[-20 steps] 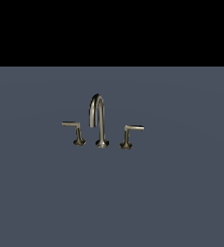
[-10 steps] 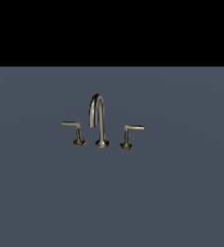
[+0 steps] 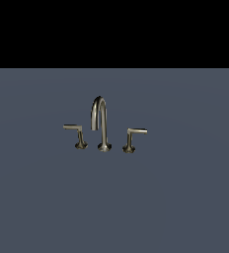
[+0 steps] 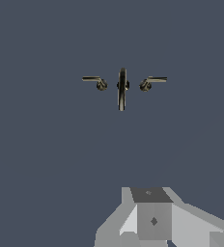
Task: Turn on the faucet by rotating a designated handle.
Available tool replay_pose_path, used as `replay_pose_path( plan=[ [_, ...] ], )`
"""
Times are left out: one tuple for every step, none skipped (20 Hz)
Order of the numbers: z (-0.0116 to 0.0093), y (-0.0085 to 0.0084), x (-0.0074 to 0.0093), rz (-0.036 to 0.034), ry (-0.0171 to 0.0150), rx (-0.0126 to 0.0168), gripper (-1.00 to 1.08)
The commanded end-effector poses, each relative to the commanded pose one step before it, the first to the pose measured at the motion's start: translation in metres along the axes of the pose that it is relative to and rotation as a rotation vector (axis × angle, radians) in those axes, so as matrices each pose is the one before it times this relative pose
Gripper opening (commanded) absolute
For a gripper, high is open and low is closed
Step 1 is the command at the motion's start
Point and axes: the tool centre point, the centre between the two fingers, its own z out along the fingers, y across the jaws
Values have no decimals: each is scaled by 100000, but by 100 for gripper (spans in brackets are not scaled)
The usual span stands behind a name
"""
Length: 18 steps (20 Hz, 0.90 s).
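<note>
Three metal pieces make up the faucet [image 3: 103,129] you are looking at: one tall gooseneck spout [image 3: 100,121] in the middle and two short L-shaped levers, one on each side of it. All three stand upright on flared bases on a plain slate-blue surface [image 3: 185,197], set in a row, each near its neighbour but not touching it.

Your handle [image 3: 76,133] is the lever on the exterior view's left. Its thin arm juts out level from the top of its post toward the exterior view's left, away from the spout. It has a brushed-metal look, pale along the arm and darker at the base. The other lever [image 3: 133,137] is its mirror image, arm pointing to the exterior view's right.

From the wrist view you see the same set from above: the handle [image 4: 95,82], the spout [image 4: 122,89] seen end-on as a narrow dark bar, and the other lever [image 4: 151,82].

One gripper [image 4: 155,219] shows only as a grey blocky body at the edge of the wrist view, well apart from the faucet. Its fingertips are out of frame, so you cannot tell how far the jaws are parted; nothing is seen in its hold.
</note>
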Motion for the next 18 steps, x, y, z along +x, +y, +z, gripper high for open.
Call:
replay_pose_path(
  plan=[
    [788,-620,1401,5007,-1144,2458,-100],
    [376,-305,616,2329,-541,1009,-100],
    [409,-329,634,2473,-583,998,-100],
    [429,-342,629,2532,-602,946,-100],
    [445,-353,618,2572,-614,886,-100],
    [462,-362,607,2610,-621,826,-100],
    [478,-371,596,2647,-624,766,-100],
    [494,-380,584,2681,-623,705,-100],
    [510,-387,572,2716,-619,645,-100],
    [525,-395,560,2748,-610,585,-100],
    [540,-402,547,2779,-597,526,-100],
    [555,-408,534,2808,-581,468,-100],
    [570,-413,521,2835,-561,410,-100],
    [584,-418,507,2861,-537,355,-100],
    [598,-423,493,2885,-509,301,-100],
    [612,-427,479,2908,-478,249,-100],
    [625,-430,466,2930,-444,199,-100],
    [637,-433,451,2948,-406,151,-100]
  ],
)
